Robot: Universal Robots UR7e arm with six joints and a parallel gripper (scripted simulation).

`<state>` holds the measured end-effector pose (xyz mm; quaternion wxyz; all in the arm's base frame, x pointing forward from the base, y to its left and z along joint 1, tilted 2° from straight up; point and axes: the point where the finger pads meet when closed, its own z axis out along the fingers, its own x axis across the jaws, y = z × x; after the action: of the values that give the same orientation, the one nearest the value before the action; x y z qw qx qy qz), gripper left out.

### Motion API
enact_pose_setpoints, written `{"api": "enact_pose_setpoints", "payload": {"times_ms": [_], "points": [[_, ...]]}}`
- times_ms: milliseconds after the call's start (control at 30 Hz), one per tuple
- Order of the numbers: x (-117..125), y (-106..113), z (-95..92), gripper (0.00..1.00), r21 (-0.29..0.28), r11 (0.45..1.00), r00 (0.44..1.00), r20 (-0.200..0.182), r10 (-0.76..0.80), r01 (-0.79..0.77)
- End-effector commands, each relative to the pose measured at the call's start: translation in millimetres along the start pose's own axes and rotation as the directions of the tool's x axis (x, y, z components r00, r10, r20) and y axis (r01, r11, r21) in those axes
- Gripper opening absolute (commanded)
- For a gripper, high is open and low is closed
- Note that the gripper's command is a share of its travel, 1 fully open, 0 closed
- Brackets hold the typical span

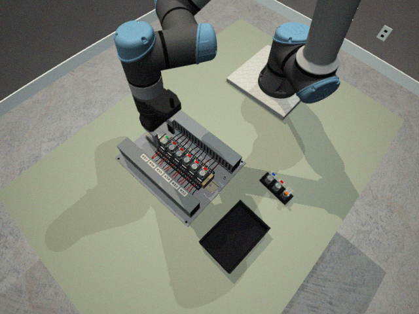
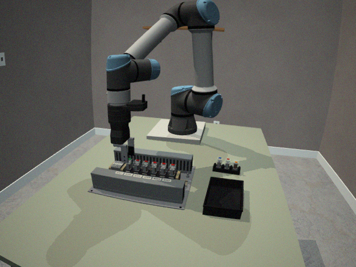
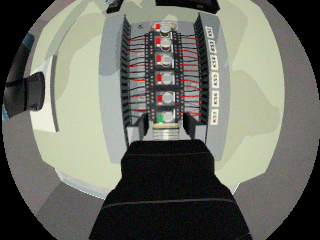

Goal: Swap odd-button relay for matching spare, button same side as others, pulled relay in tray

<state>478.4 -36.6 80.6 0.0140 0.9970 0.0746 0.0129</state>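
Observation:
A row of six relays sits in sockets on the grey panel between two wire ducts. The relay at the far left end has a green button; the others have red buttons. It also shows in the exterior view and in the wrist view. My gripper is open and empty, pointing down right over the green-button relay, with one finger on each side of it. A spare holder carries three relays with blue, red and orange buttons.
A black tray lies in front of the spare holder, to the right of the panel. Tall grey wire ducts flank the relay row on both sides. The robot base stands on a white plate at the back.

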Motion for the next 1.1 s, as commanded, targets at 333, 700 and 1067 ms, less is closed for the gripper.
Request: {"api": "enact_pose_setpoints", "payload": {"times_ms": [333, 700, 1067], "points": [[0.3, 0.2, 7.4, 1.00, -0.001, 1.000, 1.000, -0.001, 0.000, 0.000], [0.3, 0.2, 15.3, 1.00, -0.001, 1.000, 1.000, -0.001, 0.000, 0.000], [0.3, 0.2, 16.8, 1.00, -0.001, 1.000, 1.000, -0.001, 0.000, 0.000]]}}
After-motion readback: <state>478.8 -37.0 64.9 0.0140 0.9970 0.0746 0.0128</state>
